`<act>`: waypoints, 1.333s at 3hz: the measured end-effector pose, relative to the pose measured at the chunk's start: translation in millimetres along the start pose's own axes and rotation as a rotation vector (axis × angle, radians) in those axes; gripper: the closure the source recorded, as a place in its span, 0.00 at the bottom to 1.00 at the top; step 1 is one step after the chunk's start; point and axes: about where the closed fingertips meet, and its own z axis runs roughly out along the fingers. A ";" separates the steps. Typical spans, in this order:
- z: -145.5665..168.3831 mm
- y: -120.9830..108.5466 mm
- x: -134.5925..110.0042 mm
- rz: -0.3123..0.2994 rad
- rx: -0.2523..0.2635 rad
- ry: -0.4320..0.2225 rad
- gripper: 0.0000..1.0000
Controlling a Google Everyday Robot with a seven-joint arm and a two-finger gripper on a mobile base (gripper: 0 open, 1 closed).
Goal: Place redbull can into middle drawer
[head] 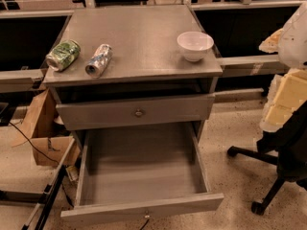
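Open middle drawer (144, 176) sits empty, redbull can (98, 60) lies on the desk (139, 32), claw (285, 97) at right, its grip open and empty.

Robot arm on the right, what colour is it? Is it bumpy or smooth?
The arm at the right edge has a smooth, rounded white shell. Just below it, the gripper looks pale yellow and blocky, with flat faces. No cables or markings show on either.
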 end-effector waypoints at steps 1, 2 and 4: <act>0.0 0.0 0.0 0.000 0.000 0.000 0.00; -2.0 -11.6 -10.3 0.013 0.024 -0.045 0.00; 6.1 -56.5 -82.4 0.084 0.073 -0.254 0.00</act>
